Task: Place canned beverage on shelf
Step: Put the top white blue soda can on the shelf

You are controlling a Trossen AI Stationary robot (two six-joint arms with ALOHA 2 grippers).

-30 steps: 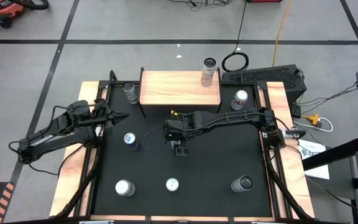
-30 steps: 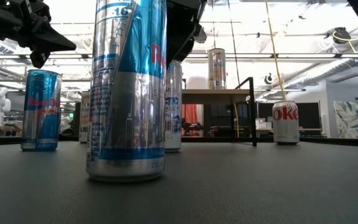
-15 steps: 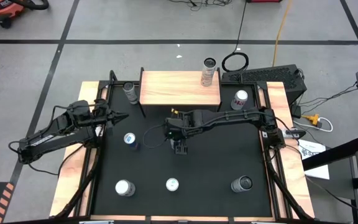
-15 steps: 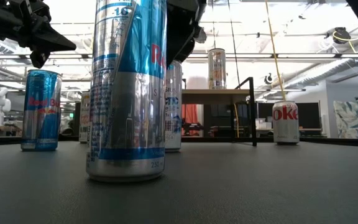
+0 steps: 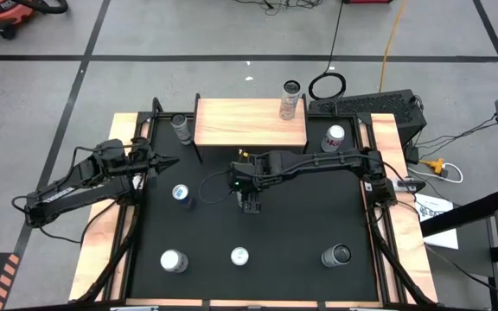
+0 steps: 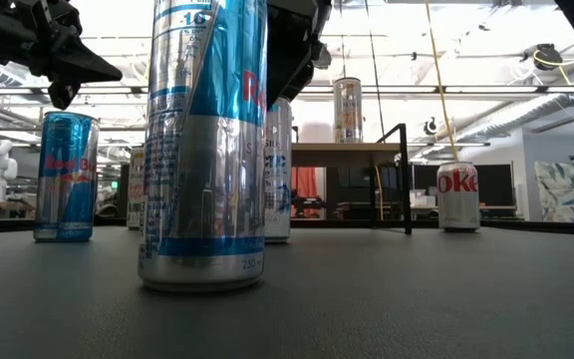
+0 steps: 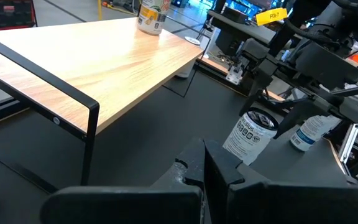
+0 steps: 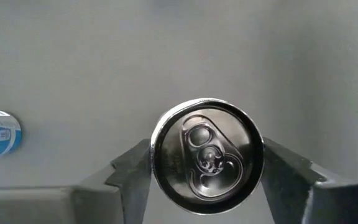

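Note:
A silver can (image 8: 208, 155) stands upright on the black mat near the table's middle. It also shows in the left wrist view (image 7: 252, 135) and the low view (image 6: 280, 170). My right gripper (image 5: 248, 205) is over it, shut on it, and hides it in the high view. My left gripper (image 5: 169, 162) is shut and empty, held above the mat's left part. The shelf (image 5: 251, 121) with its pale wood top stands on black legs at the far middle. A tall can (image 5: 290, 99) stands on its right far corner. My right gripper pinches the can's two opposite sides (image 8: 156, 155) between its two fingers (image 8: 129, 171), near the can's top. The fingers come from above, pointing down. The can stands upright with its base on the mat (image 7: 241, 158).
Other cans stand on the mat: one left of the shelf (image 5: 181, 127), a Diet Coke (image 5: 334, 138) at its right, a blue Red Bull (image 5: 181, 193) left of my right gripper, and three along the near edge (image 5: 173, 260) (image 5: 239, 256) (image 5: 336, 256).

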